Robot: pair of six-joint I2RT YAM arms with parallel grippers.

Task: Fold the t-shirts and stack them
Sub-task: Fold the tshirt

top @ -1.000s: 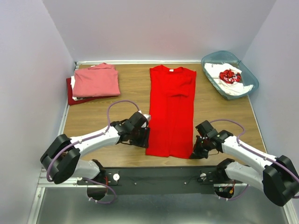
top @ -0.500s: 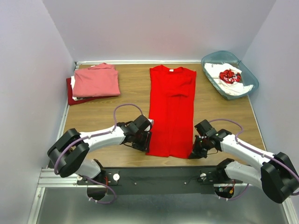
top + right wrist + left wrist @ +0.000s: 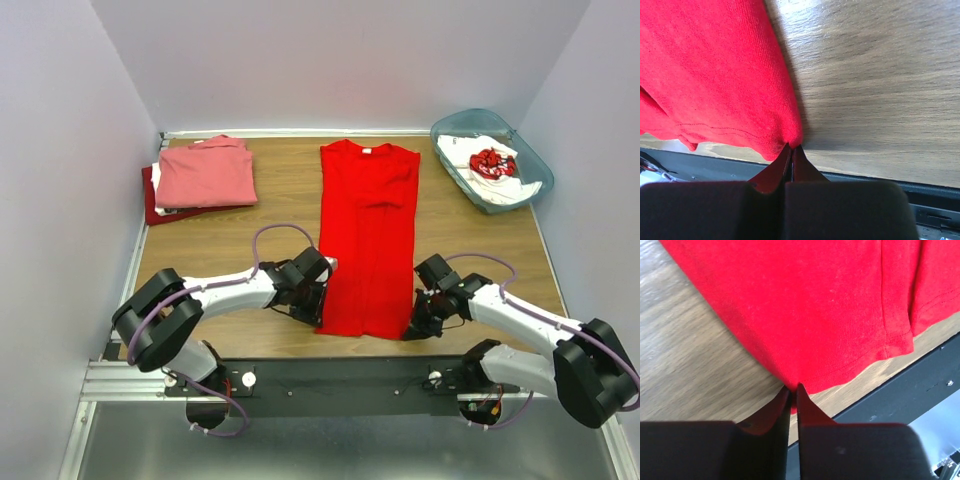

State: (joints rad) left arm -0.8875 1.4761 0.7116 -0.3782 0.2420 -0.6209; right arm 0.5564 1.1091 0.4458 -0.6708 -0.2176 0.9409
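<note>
Red t-shirt [image 3: 367, 235] near corners pinched by left tool [image 3: 792, 388] and right tool [image 3: 791, 146]; cloth hides pad contact.

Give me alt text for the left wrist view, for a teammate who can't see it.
The left gripper, jaws shut, pinches the edge of the red shirt, which lies flat on the wooden table. A black rail borders the table at lower right.

Nothing legible shows in any view: no word, brand or number. The red shirt [image 3: 366, 230] has a small white neck label [image 3: 366, 149] at its 12 o'clock end, too small to read. At 2 o'clock on the table, the white shirt [image 3: 460, 150] in the bin [image 3: 497, 206] bears a red print [image 3: 491, 162] whose shapes cannot be made out as letters.
</note>
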